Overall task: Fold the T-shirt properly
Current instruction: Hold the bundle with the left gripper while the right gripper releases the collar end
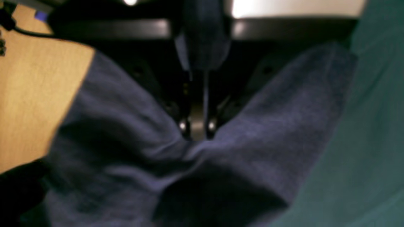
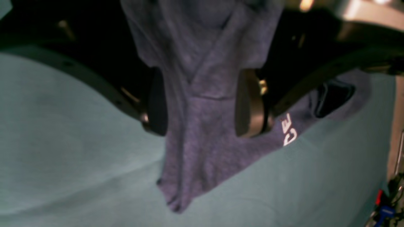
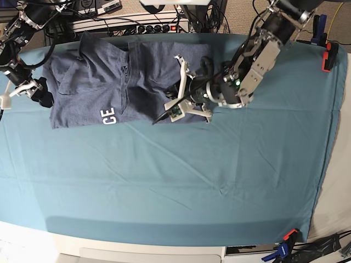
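Note:
The slate-blue T-shirt (image 3: 104, 82) lies at the back left of the teal tablecloth (image 3: 192, 175), its white letters "CE" (image 3: 108, 116) near the front edge. My left gripper (image 3: 180, 103) is at the shirt's right edge. In the left wrist view it (image 1: 197, 127) is shut on a pinch of the shirt (image 1: 268, 132), which bunches up at the tips. My right gripper (image 3: 19, 93) is at the shirt's left edge. In the right wrist view its jaws (image 2: 202, 127) stand wide apart, with the shirt lying beneath the empty gap between both fingers (image 2: 249, 107).
Cables and a power strip (image 3: 137, 24) run along the table's back edge. An orange clamp (image 3: 328, 55) holds the cloth at the right edge, and another clamp (image 3: 285, 241) at the front right corner. A wooden surface (image 1: 31, 94) shows beside the shirt.

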You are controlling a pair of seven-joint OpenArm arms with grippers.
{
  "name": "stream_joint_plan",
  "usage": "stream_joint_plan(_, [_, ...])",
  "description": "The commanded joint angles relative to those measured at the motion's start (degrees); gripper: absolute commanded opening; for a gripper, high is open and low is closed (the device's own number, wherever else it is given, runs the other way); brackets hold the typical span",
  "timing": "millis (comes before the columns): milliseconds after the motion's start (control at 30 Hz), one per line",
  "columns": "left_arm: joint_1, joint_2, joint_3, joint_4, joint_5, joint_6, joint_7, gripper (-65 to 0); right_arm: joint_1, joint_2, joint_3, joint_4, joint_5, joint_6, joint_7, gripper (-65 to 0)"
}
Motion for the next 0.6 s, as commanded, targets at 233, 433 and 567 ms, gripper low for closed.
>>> stream_joint_plan(233, [2.2, -0.2, -0.2, 4.3, -0.9, -0.2, -1.0, -60.9, 0.7, 2.4, 0.2, 0.7, -4.9, 0.5, 6.0, -27.9])
stream_joint_plan(433, [2.1, -0.2, -0.2, 4.3, -0.9, -0.2, -1.1, -55.4, 1.3, 2.9, -1.4, -3.4, -5.8, 0.4, 7.2, -27.9])
stream_joint_plan(567, [2.1, -0.2, -0.2, 4.3, -0.9, -0.2, -1.1, -55.4, 4.1, 4.4, -4.1, -11.8, -4.0, 0.4, 7.1, -27.9])
